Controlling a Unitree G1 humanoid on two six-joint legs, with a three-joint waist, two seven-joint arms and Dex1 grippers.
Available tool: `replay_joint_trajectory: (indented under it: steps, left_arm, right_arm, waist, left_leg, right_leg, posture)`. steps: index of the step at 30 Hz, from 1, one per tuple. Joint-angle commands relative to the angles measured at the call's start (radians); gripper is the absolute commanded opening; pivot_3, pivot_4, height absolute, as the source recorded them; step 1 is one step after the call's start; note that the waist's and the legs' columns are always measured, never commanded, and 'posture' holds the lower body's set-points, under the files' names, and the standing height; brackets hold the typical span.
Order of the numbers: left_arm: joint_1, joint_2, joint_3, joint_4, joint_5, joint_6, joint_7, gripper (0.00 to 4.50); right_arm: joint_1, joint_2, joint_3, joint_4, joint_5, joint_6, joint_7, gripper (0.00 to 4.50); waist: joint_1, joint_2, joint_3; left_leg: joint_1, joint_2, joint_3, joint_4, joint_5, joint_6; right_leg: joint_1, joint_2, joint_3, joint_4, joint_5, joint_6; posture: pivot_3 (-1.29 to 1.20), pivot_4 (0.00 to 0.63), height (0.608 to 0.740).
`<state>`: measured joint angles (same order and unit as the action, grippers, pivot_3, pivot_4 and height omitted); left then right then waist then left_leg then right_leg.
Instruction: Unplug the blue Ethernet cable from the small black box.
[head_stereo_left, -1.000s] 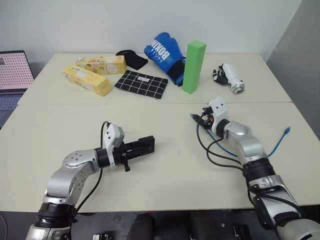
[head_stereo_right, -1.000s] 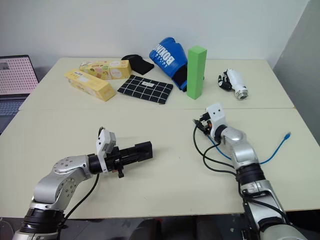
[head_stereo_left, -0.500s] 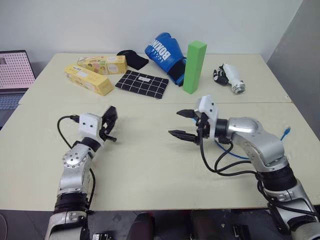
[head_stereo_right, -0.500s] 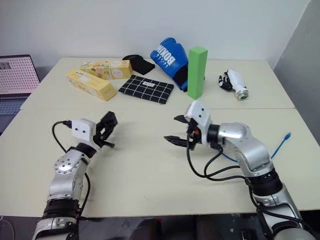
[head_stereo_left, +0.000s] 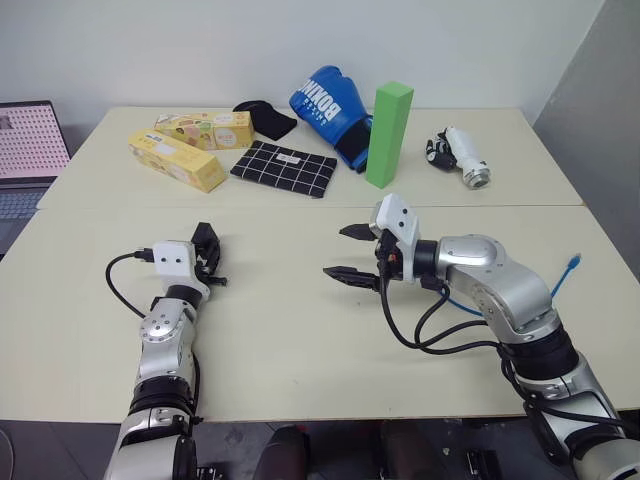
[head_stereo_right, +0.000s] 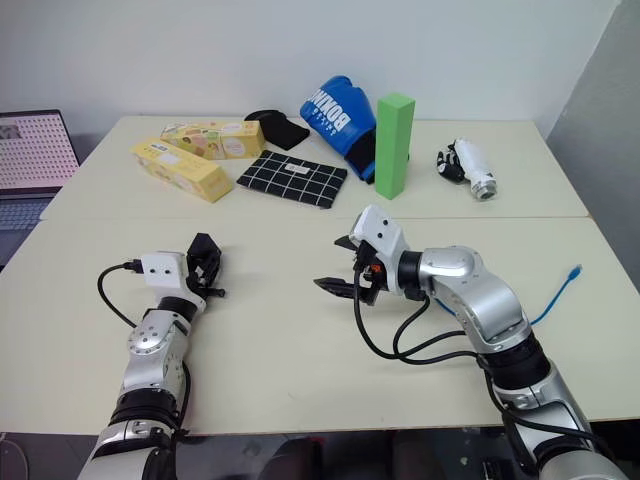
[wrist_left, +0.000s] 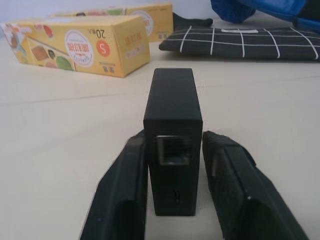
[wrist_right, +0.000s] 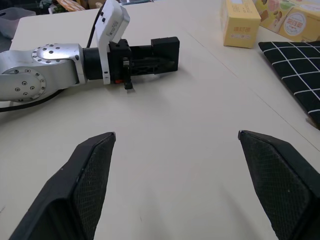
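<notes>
The small black box (wrist_left: 173, 145) sits between the fingers of my left gripper (head_stereo_left: 207, 255), which is opening around it at the near left of the table. The port on the box's edge facing the wrist camera has nothing plugged in. In the right wrist view the box (wrist_right: 165, 50) sticks out past the left fingers, low over the table. The blue Ethernet cable (head_stereo_left: 572, 263) lies loose on the table at the right, partly hidden behind my right arm. My right gripper (head_stereo_left: 333, 252) hangs over the table's middle, pointing left, open wide and empty.
Along the back stand a green block (head_stereo_left: 387, 120), a blue boxing glove (head_stereo_left: 325, 100), a black grid pouch (head_stereo_left: 282, 168), two yellow boxes (head_stereo_left: 175, 160), a black cloth (head_stereo_left: 262, 117) and a white-and-black object (head_stereo_left: 460, 157). A laptop (head_stereo_left: 30, 140) sits far left.
My left arm swung from pointing right to pointing forward and shifted left, carrying the box. My right gripper drew away from the cable side toward the middle, turned left and spread wider.
</notes>
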<state>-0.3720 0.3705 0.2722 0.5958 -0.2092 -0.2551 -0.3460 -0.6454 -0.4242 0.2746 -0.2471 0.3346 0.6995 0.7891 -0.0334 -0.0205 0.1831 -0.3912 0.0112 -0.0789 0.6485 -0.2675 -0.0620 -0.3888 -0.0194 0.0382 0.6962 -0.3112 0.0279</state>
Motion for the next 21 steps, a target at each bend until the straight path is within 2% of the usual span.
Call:
replay_joint_trajectory:
  steps: [1, 3, 6, 9, 13, 21]
  left_arm:
    - [0.069, -0.007, -0.017, -0.07, -0.012, 0.07, -0.025, 2.62]
    - [0.119, -0.001, -0.022, -0.163, -0.007, 0.117, -0.016, 3.12]
    - [0.227, 0.025, -0.015, -0.377, -0.014, 0.243, -0.001, 3.12]
    - [0.291, 0.042, -0.012, -0.506, -0.018, 0.332, 0.002, 3.12]
    - [0.43, 0.144, 0.016, -0.724, -0.031, 0.458, -0.065, 3.12]
    - [0.491, 0.332, 0.133, -0.892, -0.137, 0.572, -0.223, 3.12]
  right_arm:
    - [0.009, 0.0, -0.019, -0.063, 0.011, 0.007, -0.012, 4.15]
    - [0.02, 0.006, -0.02, -0.071, 0.01, 0.016, -0.026, 4.15]
    - [0.05, 0.019, -0.033, -0.088, 0.018, 0.049, -0.062, 4.15]
    - [0.074, 0.022, -0.061, -0.106, 0.039, 0.084, -0.079, 4.15]
    - [0.12, -0.024, -0.144, -0.127, 0.076, 0.129, -0.083, 4.15]
    - [0.141, -0.188, -0.248, -0.049, 0.068, 0.105, -0.028, 4.15]
  waist:
    - [0.0, 0.0, 0.0]
    - [-0.001, 0.0, 0.0]
    - [-0.005, 0.0, 0.0]
    - [-0.004, 0.0, 0.0]
    - [-0.005, 0.0, 0.0]
    - [0.005, 0.0, 0.001]
  left_leg:
    - [0.0, 0.0, 0.0, 0.0, 0.0, 0.0]
    - [0.0, 0.001, 0.0, 0.0, 0.0, 0.0]
    - [0.0, 0.002, 0.001, 0.0, 0.0, 0.0]
    - [0.0, 0.002, 0.001, -0.001, 0.0, 0.0]
    - [0.0, 0.002, 0.0, -0.001, 0.0, 0.0]
    - [0.0, 0.001, 0.0, -0.001, 0.0, 0.0]
  right_leg:
    - [0.0, 0.0, 0.0, 0.0, 0.0, 0.0]
    - [0.0, 0.0, 0.0, 0.0, 0.0, 0.0]
    - [0.0, -0.001, 0.002, -0.001, 0.0, 0.0]
    - [0.0, -0.001, 0.002, -0.001, 0.0, 0.0]
    - [0.0, -0.001, 0.001, -0.001, 0.0, 0.0]
    - [0.002, 0.0, 0.0, -0.002, 0.0, 0.0]
  posture:
    - [0.0, 0.15, 0.74]
    - [0.0, 0.15, 0.74]
    - [0.0, 0.15, 0.74]
    - [0.0, 0.15, 0.74]
    - [0.0, 0.15, 0.74]
    - [0.0, 0.15, 0.74]
